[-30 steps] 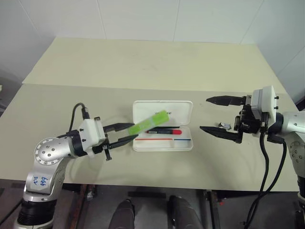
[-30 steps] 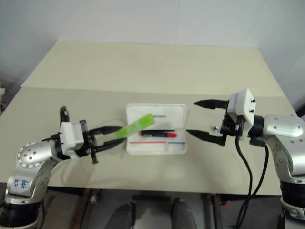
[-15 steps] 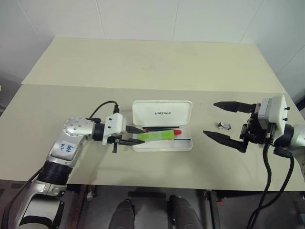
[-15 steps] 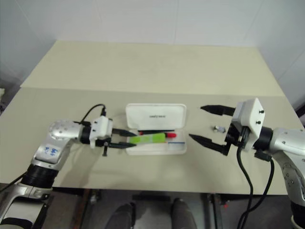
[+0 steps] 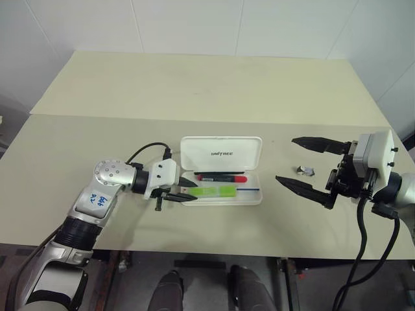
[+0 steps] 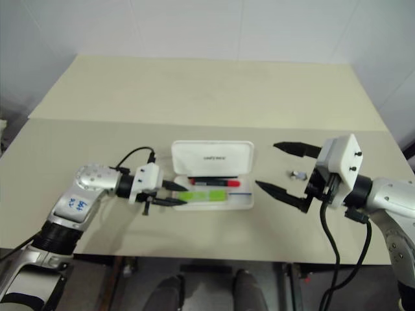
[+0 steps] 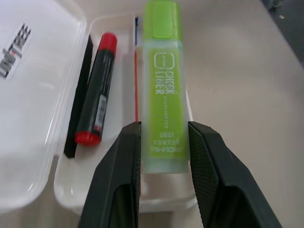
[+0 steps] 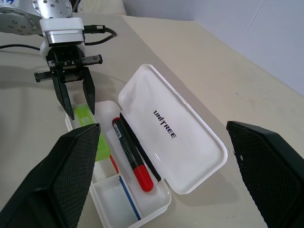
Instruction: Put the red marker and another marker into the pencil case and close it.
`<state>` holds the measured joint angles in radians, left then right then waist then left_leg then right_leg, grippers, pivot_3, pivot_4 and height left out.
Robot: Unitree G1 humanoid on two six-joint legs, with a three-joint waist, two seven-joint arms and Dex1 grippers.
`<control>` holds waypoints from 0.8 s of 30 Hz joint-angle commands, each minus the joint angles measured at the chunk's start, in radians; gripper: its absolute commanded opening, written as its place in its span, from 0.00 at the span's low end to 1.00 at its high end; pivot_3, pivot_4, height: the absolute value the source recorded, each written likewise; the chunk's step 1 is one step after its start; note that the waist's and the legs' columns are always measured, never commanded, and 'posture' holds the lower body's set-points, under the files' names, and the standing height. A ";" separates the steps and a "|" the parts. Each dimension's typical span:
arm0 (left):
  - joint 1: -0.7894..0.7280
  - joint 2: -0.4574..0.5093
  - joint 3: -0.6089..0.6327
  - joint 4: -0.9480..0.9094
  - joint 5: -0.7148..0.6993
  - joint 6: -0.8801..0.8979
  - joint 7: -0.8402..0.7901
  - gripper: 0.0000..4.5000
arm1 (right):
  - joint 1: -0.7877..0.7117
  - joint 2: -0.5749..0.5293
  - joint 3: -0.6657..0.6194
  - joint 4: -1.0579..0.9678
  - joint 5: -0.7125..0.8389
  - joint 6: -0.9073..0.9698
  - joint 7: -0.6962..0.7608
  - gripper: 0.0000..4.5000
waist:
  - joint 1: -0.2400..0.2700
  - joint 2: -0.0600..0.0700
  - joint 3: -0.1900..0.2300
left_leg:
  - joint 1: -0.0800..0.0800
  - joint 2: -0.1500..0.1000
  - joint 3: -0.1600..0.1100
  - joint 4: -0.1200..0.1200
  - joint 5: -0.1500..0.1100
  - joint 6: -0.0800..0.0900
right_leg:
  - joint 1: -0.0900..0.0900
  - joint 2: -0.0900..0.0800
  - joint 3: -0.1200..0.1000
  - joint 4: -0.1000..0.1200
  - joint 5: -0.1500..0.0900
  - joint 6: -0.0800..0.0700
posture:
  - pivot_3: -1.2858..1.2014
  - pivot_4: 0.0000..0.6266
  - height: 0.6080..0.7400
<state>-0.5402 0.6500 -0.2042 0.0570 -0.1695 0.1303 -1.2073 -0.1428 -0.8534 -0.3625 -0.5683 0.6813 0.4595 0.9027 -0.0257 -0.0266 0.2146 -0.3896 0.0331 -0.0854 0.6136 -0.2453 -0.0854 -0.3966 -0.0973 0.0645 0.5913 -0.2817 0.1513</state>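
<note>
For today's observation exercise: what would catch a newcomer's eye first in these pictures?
First the lime-green highlighter, clamped at one end by the left gripper and lying in the tray of the open white case at the table's middle. Beside it in the tray lies the red marker, on the lid side. To the right, the right gripper hangs wide open, apart from the case.

The pencil case (image 5: 221, 170) is lying open on the bench (image 5: 194, 91), the red marker (image 5: 220, 177) resting inside. The left end effector (image 5: 185, 191) is gripping the green highlighter (image 5: 212, 192) over the tray. The right end effector (image 5: 299, 163) is hovering wide apart near a small silvery object (image 5: 305, 171).
</note>
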 commanded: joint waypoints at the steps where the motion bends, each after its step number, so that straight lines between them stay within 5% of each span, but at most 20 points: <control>1: -0.002 0.011 0.008 -0.016 0.002 -0.005 0.001 0.22 | -0.012 -0.003 -0.022 -0.029 0.020 -0.011 -0.011 1.00 | 0.000 0.000 0.000 | 0.000 0.000 0.000 0.000 0.000 0.000 | 0.000 0.000 0.000 0.000 0.000 0.000 | 0.52 0.24 1.00; 22: -0.083 -0.063 -0.044 0.098 0.046 -0.028 -0.019 0.22 | -0.014 0.012 -0.005 -0.057 0.024 -0.013 -0.055 1.00 | 0.001 0.000 0.000 | 0.000 0.000 0.000 0.000 0.000 0.000 | 0.000 0.000 0.000 0.000 0.000 0.000 | 0.52 0.24 1.00; 24: -0.091 -0.070 -0.050 0.111 0.057 -0.047 -0.014 0.38 | -0.014 0.013 -0.004 -0.058 0.024 -0.014 -0.058 1.00 | 0.002 0.000 0.000 | 0.000 0.000 0.000 0.000 0.000 0.000 | 0.000 0.000 0.000 0.001 0.000 0.000 | 0.52 0.24 1.00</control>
<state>-0.6127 0.5855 -0.2497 0.1708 -0.1195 0.1059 -1.2205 -0.1504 -0.8466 -0.3571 -0.5936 0.6899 0.4592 0.8566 -0.0241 -0.0266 0.2146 -0.3896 0.0330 -0.0855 0.6138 -0.2449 -0.0849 -0.3966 -0.0973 0.0645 0.5918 -0.2816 0.1513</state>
